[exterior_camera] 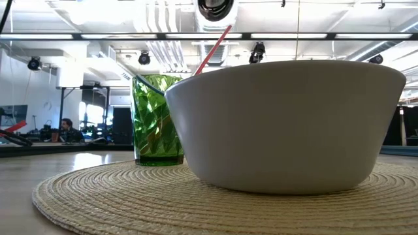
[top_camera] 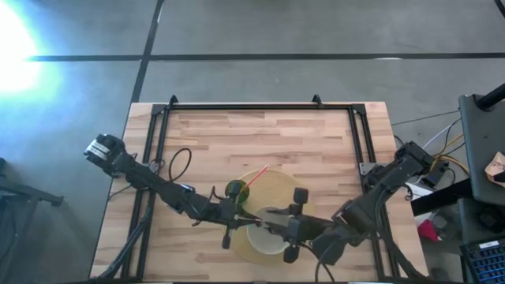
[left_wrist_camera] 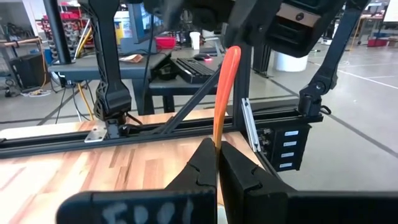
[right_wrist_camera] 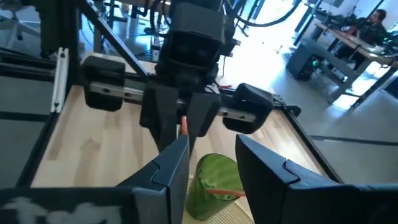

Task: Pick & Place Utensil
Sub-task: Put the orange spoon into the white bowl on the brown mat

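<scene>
Currently the left gripper is holding the orange utensil between nearly closed fingers, above the white bowl on the woven placemat. In the left wrist view the utensil's handle is rising from the fingertips and bending slightly, so only its lower end is being held. The right gripper is hovering opposite, facing the left gripper, with its fingers spread apart and holding nothing; the green cup is showing between them.

A thin red straw or stick is leaning out of the green cup, which is standing on the placemat just beside the bowl. In the low view the cup is sitting partly behind the bowl wall.

Risks judged from this position:

- Slip: the grip is taking only a short length of a smooth, narrow handle. Any quick wrist rotation is likely to pivot the utensil in the fingers or let it drop outside the bowl.
- Collision: both grippers are working very near each other over the bowl. A careless advance by either arm is likely to bring the fingers into contact.
- Tipping: the cup is tall, light-looking and near both grippers. A sideways move is likely to catch its rim or the stick and topple it.
- Hand-over error: if the right gripper is meant to take the utensil, closing off-centre is likely to knock it from the left fingers.
</scene>
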Motion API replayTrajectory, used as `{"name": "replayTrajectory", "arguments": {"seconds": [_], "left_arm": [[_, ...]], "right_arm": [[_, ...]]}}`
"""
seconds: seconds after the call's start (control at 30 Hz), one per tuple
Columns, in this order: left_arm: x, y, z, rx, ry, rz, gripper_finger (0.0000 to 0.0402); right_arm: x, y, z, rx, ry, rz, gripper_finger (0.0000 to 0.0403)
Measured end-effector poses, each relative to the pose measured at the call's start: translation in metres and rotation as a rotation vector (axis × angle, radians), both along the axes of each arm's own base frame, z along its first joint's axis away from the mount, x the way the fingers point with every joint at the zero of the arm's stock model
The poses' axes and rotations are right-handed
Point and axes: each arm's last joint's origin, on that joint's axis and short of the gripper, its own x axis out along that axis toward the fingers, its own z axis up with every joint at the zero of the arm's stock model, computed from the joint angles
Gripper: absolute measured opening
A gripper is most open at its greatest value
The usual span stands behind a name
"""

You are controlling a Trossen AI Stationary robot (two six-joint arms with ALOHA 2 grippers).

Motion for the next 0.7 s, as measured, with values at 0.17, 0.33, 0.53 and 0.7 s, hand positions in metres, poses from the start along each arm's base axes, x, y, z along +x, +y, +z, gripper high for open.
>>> {"name": "replayTrajectory", "arguments": {"seconds": [0.17,0.33,0.53,0.7], "left_arm": [[0.000,0.000,0.002,0.005,-0.017,0.000,0.0000],[0.000,0.000,0.002,0.009,-0.025,0.002,0.0000],[0.000,0.000,0.003,0.016,-0.037,0.004,0.0000],[0.001,0.002,0.004,0.019,-0.042,0.007,0.0000]], "right_arm": [[0.006,-0.003,0.000,0.055,0.029,0.083,0.0129],[0.010,-0.007,0.000,0.066,0.032,0.094,0.0119],[0.016,-0.014,0.001,0.072,0.014,0.086,0.0109],[0.022,-0.015,-0.001,0.105,0.019,0.136,0.0105]]}}
